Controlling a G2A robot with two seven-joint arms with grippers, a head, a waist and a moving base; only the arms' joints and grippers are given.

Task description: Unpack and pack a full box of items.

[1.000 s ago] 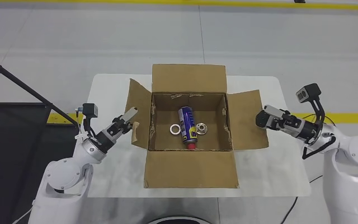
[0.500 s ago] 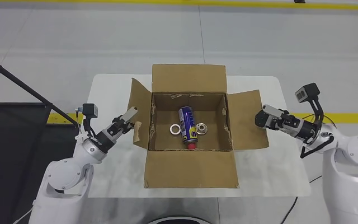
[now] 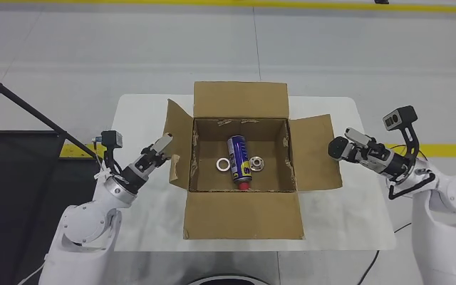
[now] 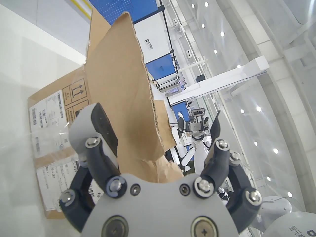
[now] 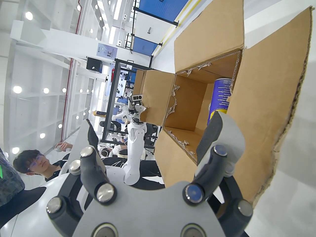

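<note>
Judging by the opened box (image 3: pixel 242 214) with a can (image 3: pixel 240 158) and two rings (image 3: pixel 223 165) inside, unpacking seems unfinished; the left gripper (image 3: pixel 167 146) and right gripper (image 3: pixel 336 149) hang spread, empty, at its side flaps (image 3: pixel 318 153).

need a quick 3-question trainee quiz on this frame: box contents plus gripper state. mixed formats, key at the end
1. Multiple choice: how many items lie inside the box? A) one B) three C) five
2. True or false: the spray can stands upright.
3. Fill in: the left gripper and the right gripper are both ___.

Key
1. B: the spray can, with a pale ring on one side and a darker ring on the other.
2. False: it lies on its side on the box floor.
3. open: each wrist view shows the fingers spread apart.
</note>
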